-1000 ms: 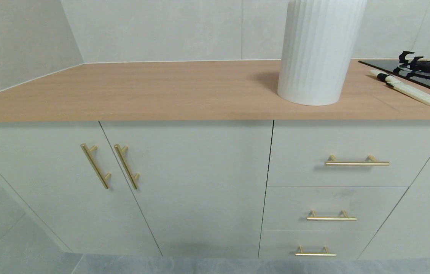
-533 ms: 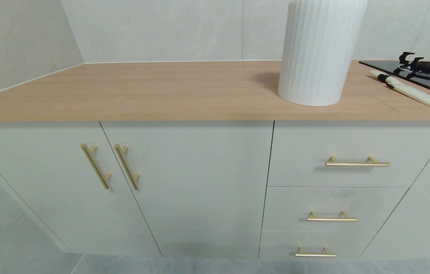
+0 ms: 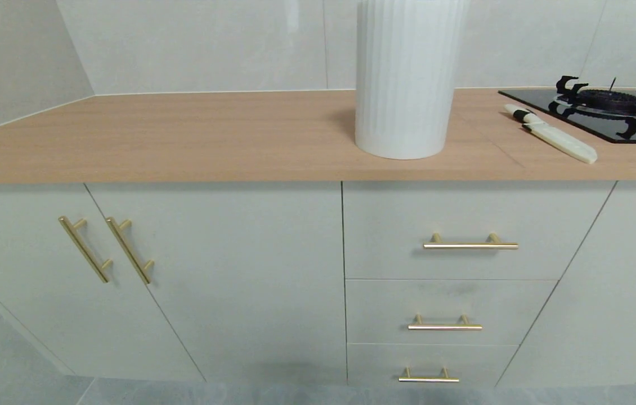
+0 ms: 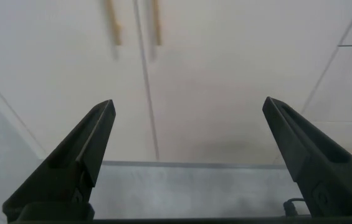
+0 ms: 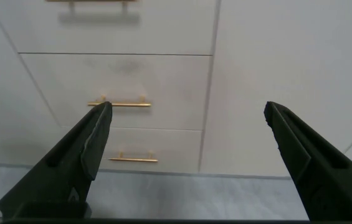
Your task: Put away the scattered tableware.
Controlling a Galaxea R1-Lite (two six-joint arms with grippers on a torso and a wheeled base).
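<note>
Left gripper (image 4: 188, 102) and right gripper (image 5: 187, 106) are held open, empty; the knife (image 3: 559, 142) is not yet put away from the counter (image 3: 183, 140).

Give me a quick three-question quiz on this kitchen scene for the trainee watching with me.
1. True or false: the knife lies on the countertop between the white ribbed container and the stove.
2. How many drawers are stacked below the countertop? A) two B) three C) five
3. Fill in: the left gripper and the right gripper are both ____.
Key: 1 true; 2 B; 3 open.
</note>
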